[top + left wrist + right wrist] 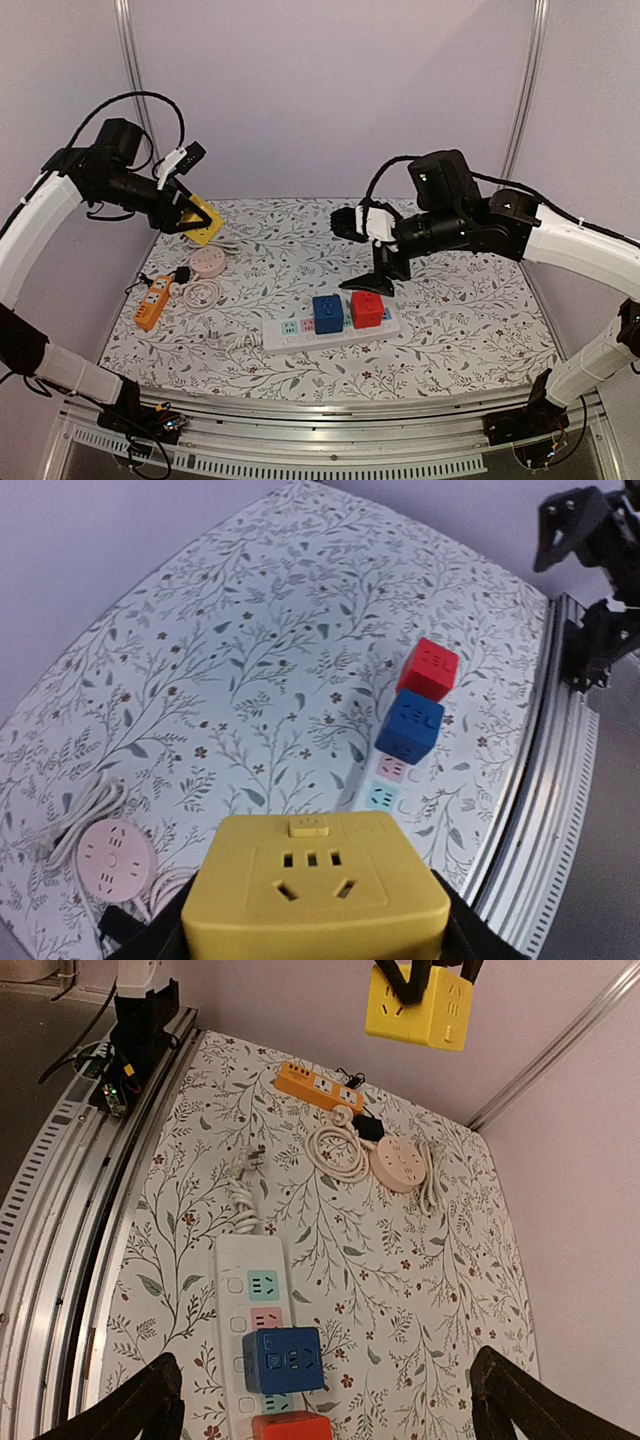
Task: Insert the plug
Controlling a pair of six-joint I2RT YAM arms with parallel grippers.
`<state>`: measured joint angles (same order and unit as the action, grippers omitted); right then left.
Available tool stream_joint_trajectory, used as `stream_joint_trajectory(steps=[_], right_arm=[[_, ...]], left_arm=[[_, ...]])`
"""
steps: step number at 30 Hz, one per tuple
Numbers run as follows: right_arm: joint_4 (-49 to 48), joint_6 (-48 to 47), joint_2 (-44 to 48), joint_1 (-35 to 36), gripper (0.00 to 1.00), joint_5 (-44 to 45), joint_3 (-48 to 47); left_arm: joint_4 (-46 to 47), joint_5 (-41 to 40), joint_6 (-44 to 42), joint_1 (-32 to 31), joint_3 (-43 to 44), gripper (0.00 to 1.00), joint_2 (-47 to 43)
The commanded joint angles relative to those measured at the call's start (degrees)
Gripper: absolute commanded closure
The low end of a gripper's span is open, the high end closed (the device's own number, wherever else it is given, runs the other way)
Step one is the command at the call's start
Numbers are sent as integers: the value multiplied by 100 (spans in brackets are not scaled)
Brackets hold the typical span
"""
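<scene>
My left gripper (190, 217) is shut on a yellow cube plug (203, 221), held in the air above the table's far left; it fills the bottom of the left wrist view (315, 895) and shows at the top of the right wrist view (420, 1005). A white power strip (290, 338) lies front centre with a blue cube (327, 313) and a red cube (366, 308) plugged in, and green and pink sockets (262, 1300) bare. My right gripper (375, 283) is open and empty high above the table, fingertips (135, 1410) wide apart.
An orange power strip (152, 302), a round pink socket (208, 262) and coiled white cords (200, 293) lie at the left. The white strip's cord (243, 1200) trails leftwards. A metal rail (330, 420) runs along the near edge.
</scene>
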<state>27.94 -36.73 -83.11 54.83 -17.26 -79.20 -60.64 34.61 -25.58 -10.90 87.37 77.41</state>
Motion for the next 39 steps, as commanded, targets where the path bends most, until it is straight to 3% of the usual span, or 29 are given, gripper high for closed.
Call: stream_joint_trajectory(steps=[1,6,9,15,23,35,37,39], right_arm=[[-1069,-1709,568,226,1,-850,626],[-1254,-2850,500,729,1,-819,310],[-1378,-3471,261,1161,1,-602,62],[-1227,-4473,-411,1613,1,-348,-720],[-18,-5214,-1345,1746,1,-308,-1806],[-242,-5206,-1971,1905,1,-103,-2196],[-253,-5088,-1973,1924,7,-115,-2194],[-270,-4949,-1957,1926,19,-94,-2185]], left_arm=[[-1283,1421,-729,-665,157,100,-238],[-1567,1681,-841,-1952,-39,100,-567],[-1999,2152,-1262,-2125,20,100,-470],[-2175,2208,-1450,-2653,186,100,-192],[-2336,2126,-1654,-3111,223,100,-88],[-2322,2073,-1709,-3208,349,100,94],[-2321,2041,-1717,-3208,359,100,107],[-2328,1980,-1739,-3208,360,100,115]])
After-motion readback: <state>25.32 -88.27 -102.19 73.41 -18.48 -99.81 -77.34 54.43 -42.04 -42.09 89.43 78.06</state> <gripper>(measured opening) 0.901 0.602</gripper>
